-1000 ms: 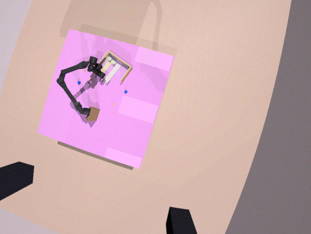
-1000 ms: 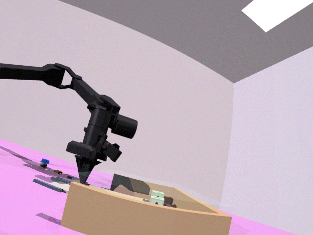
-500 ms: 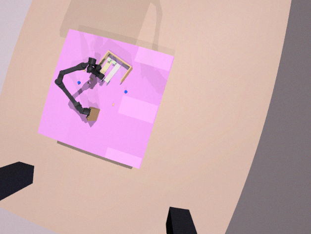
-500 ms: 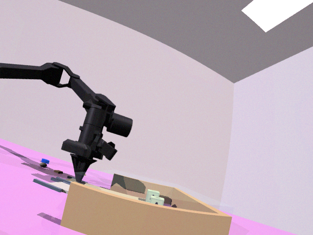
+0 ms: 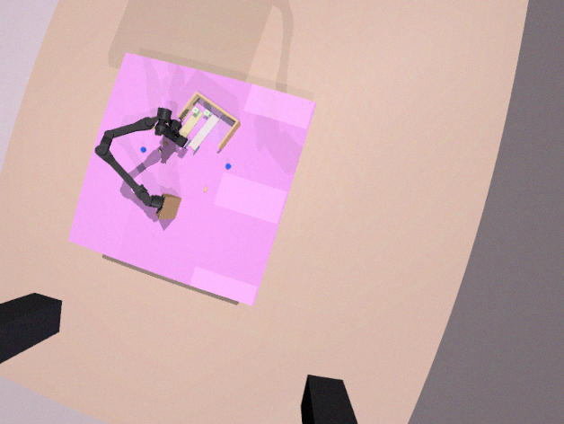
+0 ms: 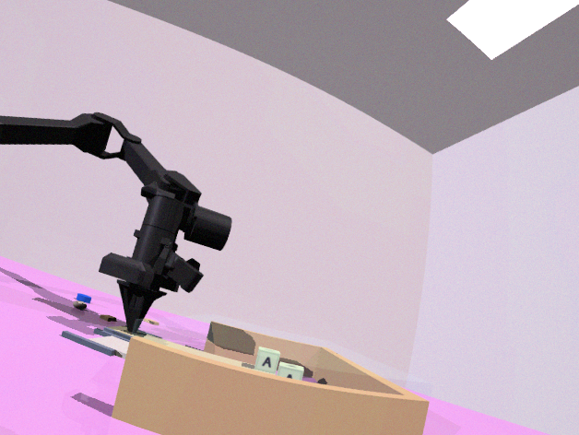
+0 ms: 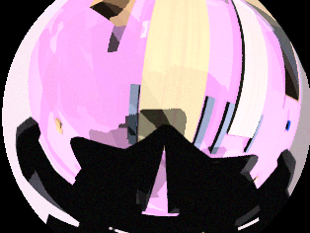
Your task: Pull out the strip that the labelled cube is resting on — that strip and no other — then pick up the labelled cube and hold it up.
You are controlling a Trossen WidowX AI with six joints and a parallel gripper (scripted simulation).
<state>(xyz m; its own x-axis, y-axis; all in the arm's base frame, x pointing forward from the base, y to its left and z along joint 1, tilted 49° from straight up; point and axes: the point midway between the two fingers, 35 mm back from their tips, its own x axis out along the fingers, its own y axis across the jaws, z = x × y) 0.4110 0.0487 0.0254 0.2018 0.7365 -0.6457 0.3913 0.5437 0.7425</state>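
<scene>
A pale yellow strip point(image 5: 189, 128) point(image 7: 175, 59) and a white strip point(image 5: 203, 133) point(image 6: 110, 345) point(image 7: 253, 79) lie side by side, their near ends at the open side of a wooden three-sided wall. A pale green cube point(image 5: 196, 110) sits at the yellow strip's far end. A second pale green cube point(image 5: 207, 112) is by the white strip's far end; whether it rests on that strip is unclear. Both cubes show an A in the exterior view. My gripper point(image 6: 133, 331) point(image 7: 166, 128) is shut on the yellow strip's near end, tips down, pulling the strip out. The wrist view shows no cube.
The wooden wall point(image 5: 218, 108) point(image 6: 271, 388) surrounds the cubes on three sides. Grey-blue rails point(image 7: 204, 120) flank the strips' near ends. Blue discs point(image 5: 143, 149) point(image 5: 227, 166) and a small tan piece point(image 5: 205, 189) point(image 7: 58, 125) lie on the pink surface. A brown block point(image 5: 169, 207) is at the arm's base.
</scene>
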